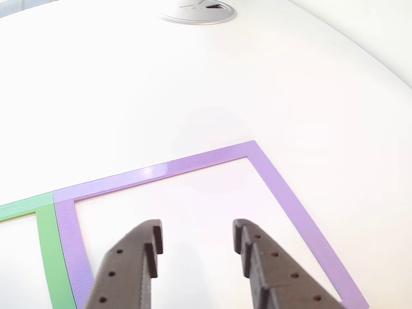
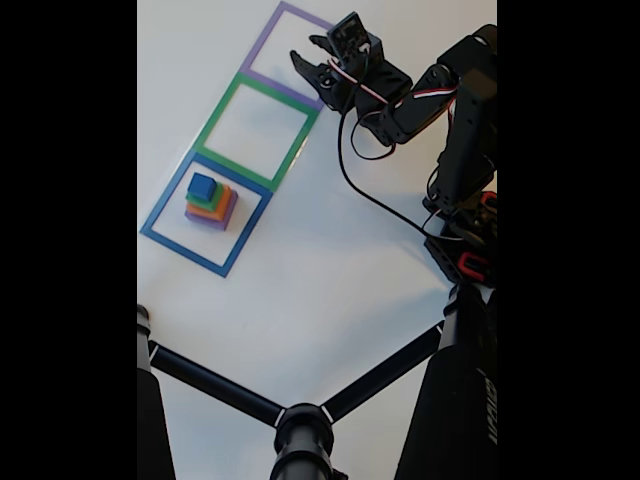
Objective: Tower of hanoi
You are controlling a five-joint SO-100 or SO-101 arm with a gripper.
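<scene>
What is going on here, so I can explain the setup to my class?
A single robot arm sits on a white table marked with three taped squares in a row: purple, green and blue. A stack of coloured blocks, blue one on top, stands in the blue square. The gripper hovers over the purple square with its jaws open and holding nothing. No block has been moved out of the stack yet.

In the other view, the purple square (image 1: 193, 164) runs off the bottom edge, so its near side is cut off, and the green square (image 1: 45, 244) shows just one corner at the left edge. The grey disc (image 1: 198, 13) in the worktop is clipped by the top edge. In the fixed view, the block stack (image 2: 210, 203) is small, but its layers can be counted.
</scene>
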